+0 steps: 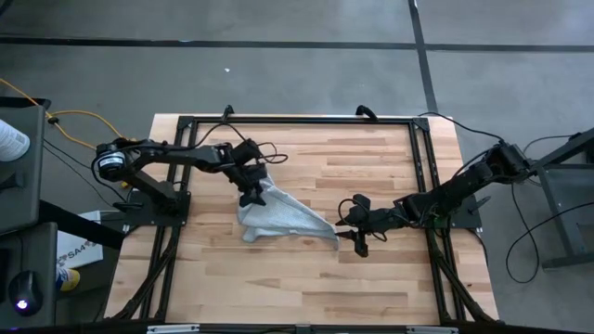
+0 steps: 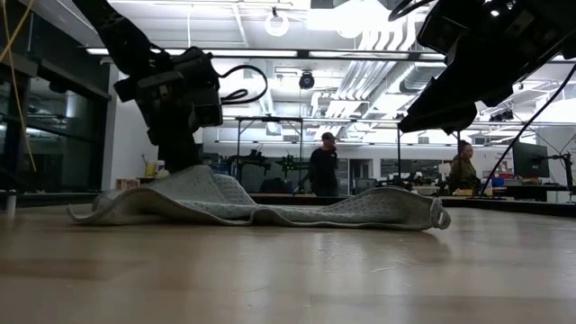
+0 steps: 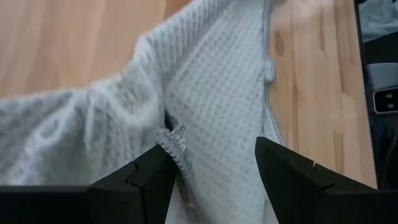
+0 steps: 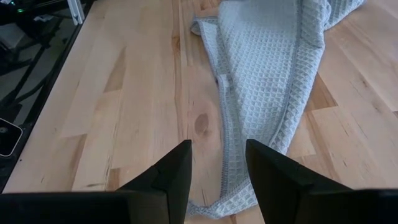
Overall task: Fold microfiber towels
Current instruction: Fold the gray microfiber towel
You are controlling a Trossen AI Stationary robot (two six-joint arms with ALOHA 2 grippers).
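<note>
Crumpled grey towel (image 1: 278, 219) on table (image 1: 390, 278); left gripper (image 1: 251, 192) over its edge, jaws spread; right gripper (image 1: 353, 232) beside its corner, jaws apart, holding nothing

Light grey waffle-textured towel (image 1: 278, 218), crumpled, seemingly partly folded, mid-table.

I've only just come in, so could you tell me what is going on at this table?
A two-armed robot is working on a light grey microfiber towel, which lies crumpled, not yet folded, on the wooden table. The left gripper is down at the towel's left end with its fingers open around a raised fold. The right gripper is open just off the towel's right-hand corner, holding nothing. People stand in the room behind.
</note>
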